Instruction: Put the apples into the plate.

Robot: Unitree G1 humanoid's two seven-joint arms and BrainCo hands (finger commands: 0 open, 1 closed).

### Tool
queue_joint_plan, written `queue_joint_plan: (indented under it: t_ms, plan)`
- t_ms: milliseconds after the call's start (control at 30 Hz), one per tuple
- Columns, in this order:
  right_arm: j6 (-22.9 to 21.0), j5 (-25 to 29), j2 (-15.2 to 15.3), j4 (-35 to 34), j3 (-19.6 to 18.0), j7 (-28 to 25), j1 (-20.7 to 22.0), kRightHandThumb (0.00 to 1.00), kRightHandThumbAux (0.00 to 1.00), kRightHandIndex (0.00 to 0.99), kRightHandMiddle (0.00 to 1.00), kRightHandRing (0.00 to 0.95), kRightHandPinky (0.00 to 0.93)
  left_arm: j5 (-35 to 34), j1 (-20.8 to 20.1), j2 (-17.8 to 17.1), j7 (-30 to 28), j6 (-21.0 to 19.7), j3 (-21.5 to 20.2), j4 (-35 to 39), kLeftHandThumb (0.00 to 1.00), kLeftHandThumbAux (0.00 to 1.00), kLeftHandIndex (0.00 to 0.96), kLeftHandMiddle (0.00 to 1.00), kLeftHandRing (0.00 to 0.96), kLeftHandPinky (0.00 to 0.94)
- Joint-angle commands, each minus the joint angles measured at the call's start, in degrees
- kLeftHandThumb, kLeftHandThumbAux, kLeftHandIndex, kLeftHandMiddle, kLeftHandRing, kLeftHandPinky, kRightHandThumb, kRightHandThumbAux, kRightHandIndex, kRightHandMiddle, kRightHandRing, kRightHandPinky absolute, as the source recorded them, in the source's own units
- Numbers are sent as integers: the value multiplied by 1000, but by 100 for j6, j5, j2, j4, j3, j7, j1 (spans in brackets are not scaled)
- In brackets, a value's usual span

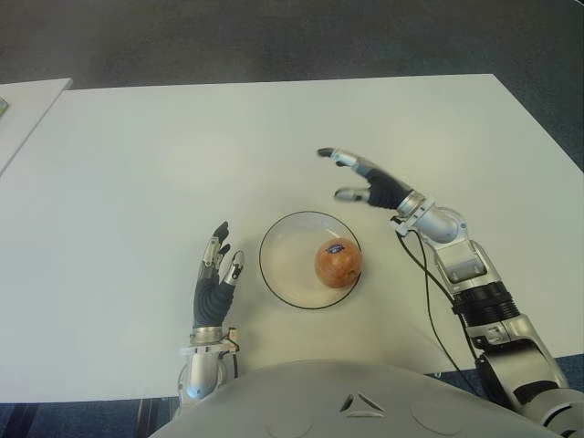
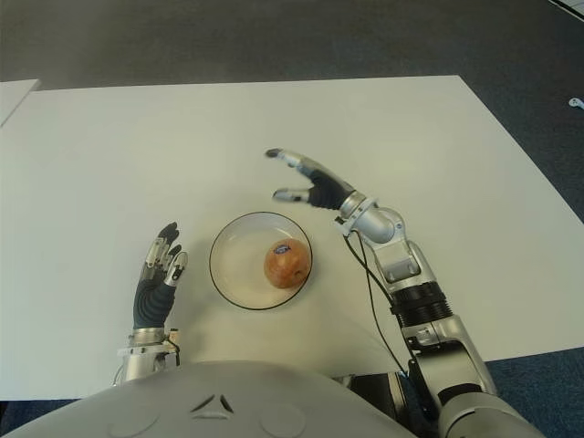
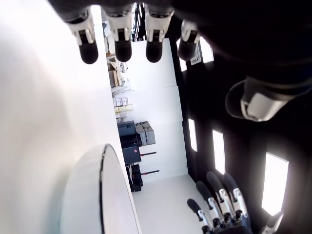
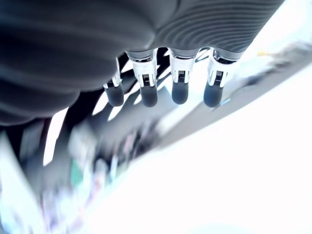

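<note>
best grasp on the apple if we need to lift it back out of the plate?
Come from above and close the fingers round the apple's widest middle. It sits in the plate against the rim nearest the right hand, so a low sideways approach would likely hit the rim.

**Even light above, glare and blur at the wrists**

Both eye views are bright and evenly lit, with a faint sheen on the white table [image 1: 137, 182] and soft, weak shadows. The right wrist view is washed out lower right, its background smeared. The left wrist view shows bright panels at right.
</note>
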State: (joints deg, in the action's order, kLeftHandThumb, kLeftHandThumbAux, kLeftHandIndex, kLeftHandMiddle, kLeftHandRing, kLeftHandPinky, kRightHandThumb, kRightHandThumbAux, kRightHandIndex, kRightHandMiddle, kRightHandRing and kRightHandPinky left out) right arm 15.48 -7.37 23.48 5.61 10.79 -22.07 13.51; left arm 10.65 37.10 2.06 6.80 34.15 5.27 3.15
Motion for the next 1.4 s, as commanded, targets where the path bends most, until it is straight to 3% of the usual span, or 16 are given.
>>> queue_joint_plan:
  t_ms: [33,133,333,467,600,767,900,1167,1400]
  plan:
    - [-771,1118,-267,9,-662,-122,-542,152,210,0,0,0,0,-83,19,6,-18,-87,28,-79,0,412,0,0,0,0]
    - [-1009,1563,-388,-130,-934,-147,-776,130,238,0,0,0,0,-56,23,7,12,-97,17,-69,0,415,0,0,0,0]
    - [-1965,2510,-642,-395,-1474,-88,-949,158,249,0,0,0,0,-41,18,23,43,-151,3,-52,0,416,0,0,0,0]
    - [-2324,2703,-726,-520,-1623,6,-1004,157,245,0,0,0,0,-15,2,31,79,-112,-16,-78,0,411,0,0,0,0]
    - [-2388,2706,-881,-472,-1719,140,-1151,144,252,0,0,0,0,-9,9,39,102,-59,-36,-99,0,408,0,0,0,0]
    - [-2184,2754,-1111,-164,-1912,178,-1329,131,268,2,0,0,0,-14,-14,43,141,7,-76,-159,0,404,0,0,0,0]
    - [-1723,2746,-1360,75,-2013,93,-1682,128,275,20,0,0,0,26,-30,98,224,118,-63,-291,0,403,0,0,0,0]
    - [-631,2396,-1962,530,-1758,135,-2341,116,289,53,20,0,0,52,-275,348,478,319,15,-980,0,418,0,0,0,0]
    - [-91,2166,-2183,894,-1626,237,-2596,94,333,59,36,0,10,-160,-458,291,444,593,-89,-1434,0,404,0,0,0,0]
